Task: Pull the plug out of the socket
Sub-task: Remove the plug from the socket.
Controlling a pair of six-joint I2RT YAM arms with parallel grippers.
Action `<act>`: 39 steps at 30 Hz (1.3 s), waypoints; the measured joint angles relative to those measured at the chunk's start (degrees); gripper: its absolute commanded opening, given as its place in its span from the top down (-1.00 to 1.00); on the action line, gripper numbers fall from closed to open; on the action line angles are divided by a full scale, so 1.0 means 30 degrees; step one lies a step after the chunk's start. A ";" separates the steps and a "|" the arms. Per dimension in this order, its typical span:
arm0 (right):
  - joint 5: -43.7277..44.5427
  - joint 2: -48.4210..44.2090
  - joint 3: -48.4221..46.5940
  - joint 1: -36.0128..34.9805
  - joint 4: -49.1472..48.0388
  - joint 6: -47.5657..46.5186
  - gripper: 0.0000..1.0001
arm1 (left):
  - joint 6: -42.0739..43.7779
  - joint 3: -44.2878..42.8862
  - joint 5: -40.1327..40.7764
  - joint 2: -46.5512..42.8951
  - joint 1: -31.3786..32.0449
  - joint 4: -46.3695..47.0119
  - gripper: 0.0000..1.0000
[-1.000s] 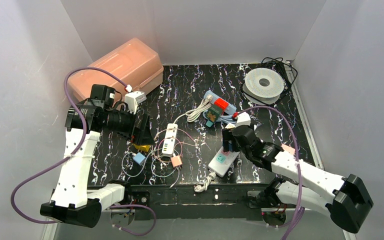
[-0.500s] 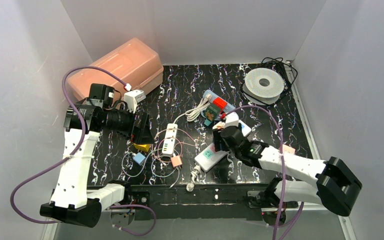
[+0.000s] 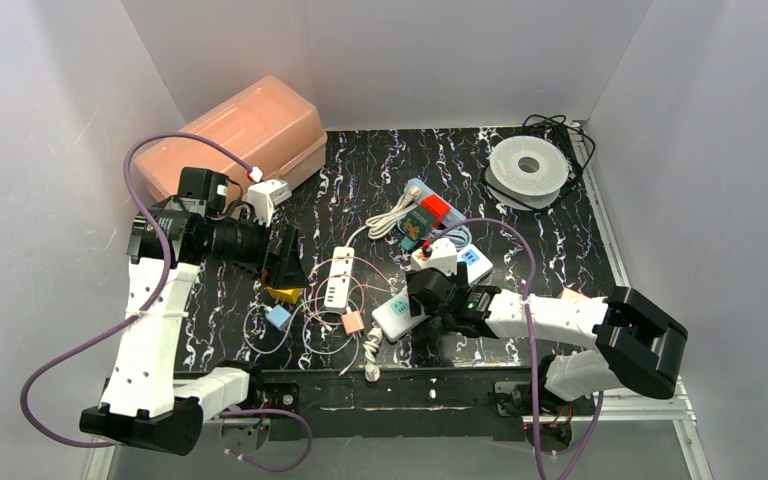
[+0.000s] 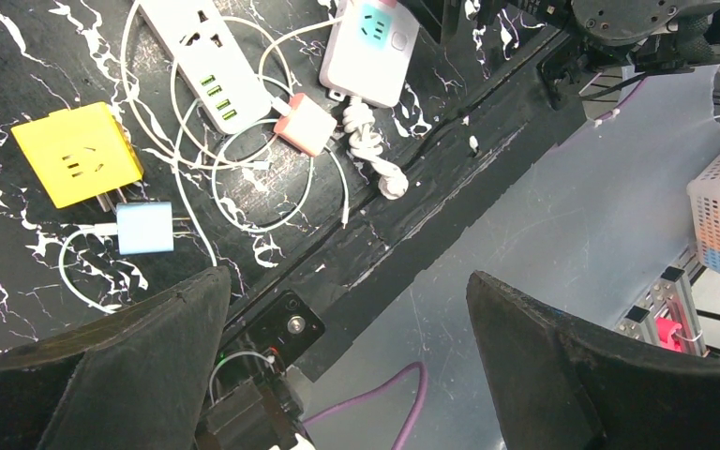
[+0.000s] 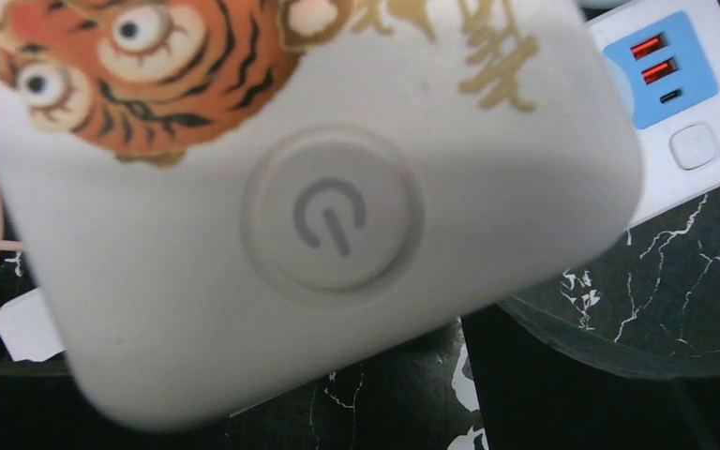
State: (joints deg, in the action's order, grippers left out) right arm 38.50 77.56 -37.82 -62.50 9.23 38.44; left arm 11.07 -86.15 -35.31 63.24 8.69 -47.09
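Left hand (image 4: 347,275): hangs high over the near-left part of the tabletop (image 3: 520,240). Its black fingers (image 4: 544,366) are spread wide, with nothing between them.

Below it, from the left wrist camera:
- a yellow adapter (image 4: 77,164)
- a small blue charger (image 4: 145,228) just at its 6 o'clock
- a long white strip with green ports (image 4: 211,61)
- a pink charger (image 4: 305,122) in loops of thin white wire

Right hand (image 3: 418,293): the arm reaches in low from 3 o'clock. The hand sits over the far end of the tiger-print power strip (image 3: 392,318). I cannot tell whether the hand is spread or pinching the strip. Its own camera is filled by the strip's white face, the tiger picture and a round power button, blurred from closeness.

Socket: the tiger-print power strip lies near the front edge at about 6 o'clock of the tabletop's middle. It is angled, with its turquoise outlet facing up. Its bundled cord (image 3: 372,350) trails toward 7 o'clock and the pink charger is just at its 9 o'clock.

Plug: I cannot make out which plug is seated where.
- A blue-panelled strip (image 5: 661,84) with red ports lies at the right hand's 1 o'clock.
- A red block (image 3: 441,208) rests on a pale blue strip (image 3: 416,188) at 12 o'clock. Whether it is plugged in or loose, I cannot tell.

Farther out, a salmon storage box (image 3: 245,135) sits at 10 o'clock and a white spool (image 3: 528,170) at 2 o'clock.
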 measured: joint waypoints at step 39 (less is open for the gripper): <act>-0.2404 -0.1443 0.4167 0.1333 -0.8735 -0.6273 -0.54 | -0.0401 -0.1195 -0.0058 0.0670 0.1719 -0.0423 -0.96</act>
State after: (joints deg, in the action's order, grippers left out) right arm 31.29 73.23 -25.32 -58.50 -16.97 19.62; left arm 9.87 -89.73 -35.48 65.25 13.85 -48.36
